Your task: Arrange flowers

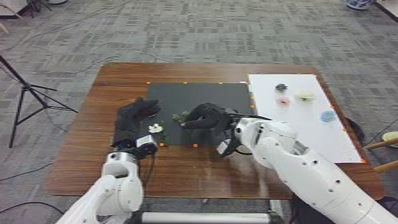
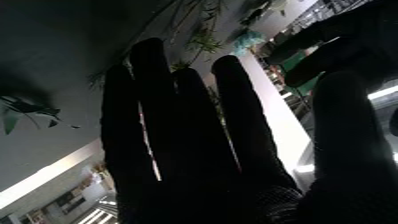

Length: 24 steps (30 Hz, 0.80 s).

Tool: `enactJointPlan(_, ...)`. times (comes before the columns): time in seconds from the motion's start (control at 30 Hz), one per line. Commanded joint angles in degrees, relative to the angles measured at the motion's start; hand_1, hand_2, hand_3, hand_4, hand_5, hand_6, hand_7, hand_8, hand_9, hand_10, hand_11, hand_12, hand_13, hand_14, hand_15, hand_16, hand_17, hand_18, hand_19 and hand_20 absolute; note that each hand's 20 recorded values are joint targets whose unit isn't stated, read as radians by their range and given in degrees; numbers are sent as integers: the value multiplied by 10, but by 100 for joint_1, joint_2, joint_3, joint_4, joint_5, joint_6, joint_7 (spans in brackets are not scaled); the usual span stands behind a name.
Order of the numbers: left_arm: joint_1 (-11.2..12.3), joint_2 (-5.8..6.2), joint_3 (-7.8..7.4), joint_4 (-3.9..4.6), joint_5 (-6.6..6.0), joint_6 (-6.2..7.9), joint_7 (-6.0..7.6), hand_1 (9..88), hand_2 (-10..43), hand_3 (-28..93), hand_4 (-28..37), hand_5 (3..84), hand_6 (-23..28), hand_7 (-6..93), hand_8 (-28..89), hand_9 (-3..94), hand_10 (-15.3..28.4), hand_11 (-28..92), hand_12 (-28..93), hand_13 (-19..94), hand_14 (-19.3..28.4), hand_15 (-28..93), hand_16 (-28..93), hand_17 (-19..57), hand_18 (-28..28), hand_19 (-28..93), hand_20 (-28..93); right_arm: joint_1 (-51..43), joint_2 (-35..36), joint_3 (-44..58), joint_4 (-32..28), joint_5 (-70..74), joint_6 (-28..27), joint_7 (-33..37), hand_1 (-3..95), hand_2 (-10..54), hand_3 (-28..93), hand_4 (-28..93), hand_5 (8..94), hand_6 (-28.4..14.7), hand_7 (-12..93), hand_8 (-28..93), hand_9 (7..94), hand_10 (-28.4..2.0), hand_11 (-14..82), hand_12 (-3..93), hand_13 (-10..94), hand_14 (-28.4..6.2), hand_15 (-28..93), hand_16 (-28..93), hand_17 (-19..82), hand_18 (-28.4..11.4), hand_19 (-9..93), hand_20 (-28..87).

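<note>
Black fabric gloves meet over the dark mat (image 1: 169, 95) near the middle of the head view. From where I stand, the right hand (image 1: 210, 116) sits there with a green sprig (image 1: 179, 117) just beside its fingertips, and I'd say that sprig is the business of the moment. Its fingers are straight, with narrow gaps between them, and the thumb is apart; in the right wrist view nothing looks clamped. The left hand (image 1: 133, 113) is at the mat's left edge, its fingers bent and nearly closed.

A white flower (image 1: 155, 128) is toward the lower left of the mat, between the two hands. At the right of the frame, the white board (image 1: 311, 142) bears a dark flower (image 1: 281, 87), a pink flower (image 1: 283, 101), a cream flower (image 1: 305, 95) and a blue flower (image 1: 328, 116).

To do this well, I'd line the thumb up opposite the fingers across a firm part of the stem, then close lightly, since thin leaves probably bend or slip out sideways. Any lift should be slow and low. The white flower looks close enough to be brushed by a careless sweep, so the right hand had better stay clear of it.
</note>
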Motion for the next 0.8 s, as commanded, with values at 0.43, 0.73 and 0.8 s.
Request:
enactJointPlan(0.43, -104, 333, -330, 278, -318, 304, 98, 271, -35, 701, -200, 651, 10, 230, -77, 576, 154, 256, 175, 425, 186, 309, 17, 30, 147, 259, 238, -98, -16, 138, -108, -64, -146, 82, 226, 98, 554, -120, 534, -31, 112, -83, 479, -159, 57, 118, 503, -179, 275, 230, 226, -203, 494, 367)
enactJointPlan(0.73, -441, 216, -104, 504, -312, 153, 9, 271, -37, 698, -198, 646, 8, 231, -77, 567, 152, 262, 168, 419, 181, 302, 16, 33, 145, 252, 240, -60, -28, 119, -75, -107, -215, 45, 198, 94, 609, -144, 535, -28, 125, -88, 478, -157, 57, 119, 506, -180, 265, 239, 226, -203, 489, 370)
enactJointPlan(0.8, -458, 195, -76, 513, -307, 116, 6, 271, -38, 698, -197, 645, 9, 231, -76, 566, 152, 263, 167, 419, 181, 301, 16, 33, 144, 250, 239, -41, -36, 107, -63, -114, -221, 27, 198, 94, 611, -148, 535, -27, 127, -90, 479, -156, 56, 119, 506, -179, 264, 239, 226, -203, 488, 370)
